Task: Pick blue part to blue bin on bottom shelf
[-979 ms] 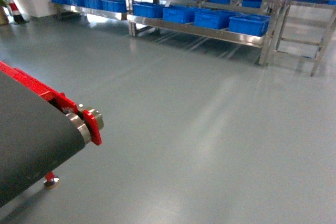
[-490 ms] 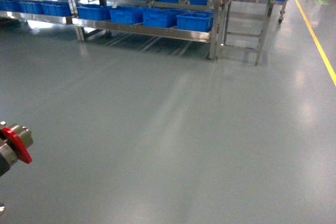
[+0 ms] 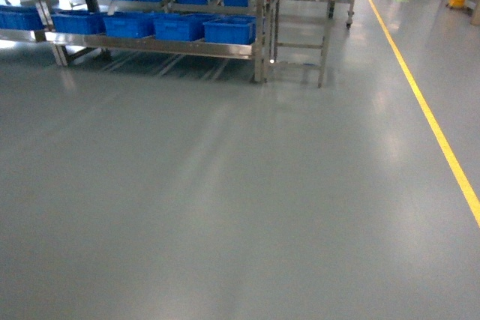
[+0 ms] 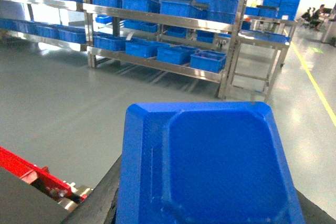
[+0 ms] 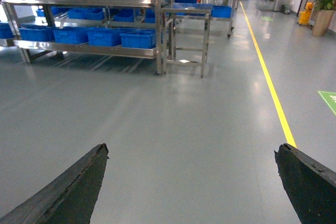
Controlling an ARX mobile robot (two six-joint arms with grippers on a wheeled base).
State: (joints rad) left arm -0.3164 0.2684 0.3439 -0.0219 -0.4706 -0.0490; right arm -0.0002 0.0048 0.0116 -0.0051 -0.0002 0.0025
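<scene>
Left gripper point(image 4: 210, 219) clamped on blue part point(image 4: 210, 166), held over grey floor point(image 3: 225, 207), well short of the rack. Right gripper point(image 5: 191, 182) spread wide, nothing between fingers point(image 5: 68, 192). Ahead: bottom shelf point(image 3: 150, 45) carrying a row of blue bins point(image 3: 229, 30); yellow line point(image 3: 427, 114) along floor at right.

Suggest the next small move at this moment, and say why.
Probably keep swinging the base right and roll toward the bottom shelf. The left gripper holds the blue part, the right gripper is open and empty, and the blue bins sit far across bare floor.
</scene>
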